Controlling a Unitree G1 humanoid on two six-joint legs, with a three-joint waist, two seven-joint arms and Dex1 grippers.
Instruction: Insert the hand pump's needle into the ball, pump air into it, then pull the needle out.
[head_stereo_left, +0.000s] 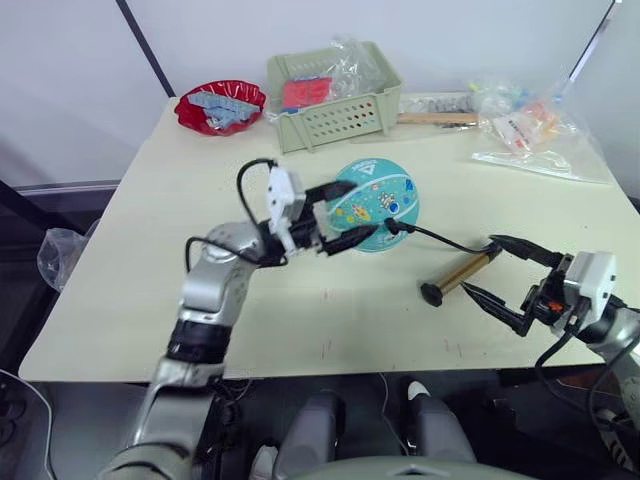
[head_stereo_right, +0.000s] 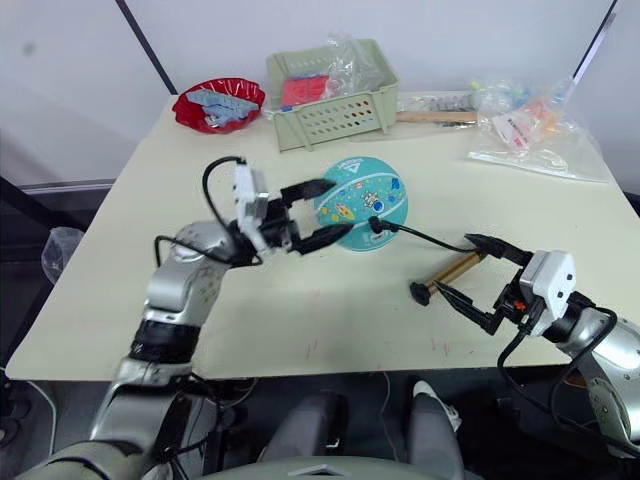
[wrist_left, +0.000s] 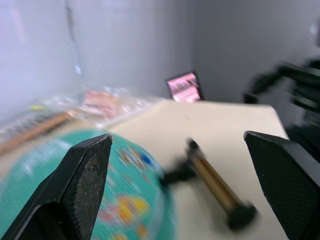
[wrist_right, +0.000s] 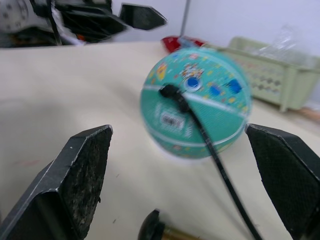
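On the tabletop (head_stereo_left: 120, 300), the left gripper (head_stereo_left: 338, 216) is spread open just left of the ball (head_stereo_left: 378, 204), the right gripper (head_stereo_left: 493, 270) open beside the hand pump (head_stereo_left: 460, 273).

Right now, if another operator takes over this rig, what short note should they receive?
Left gripper: open, fingers just left of the ball, contact unclear.
Right gripper: open, empty, beside the hand pump.
Pump lies on the table; its hose runs to the ball.
Done: needle fitting appears seated in the ball.
Left: pump air, pull the needle out.
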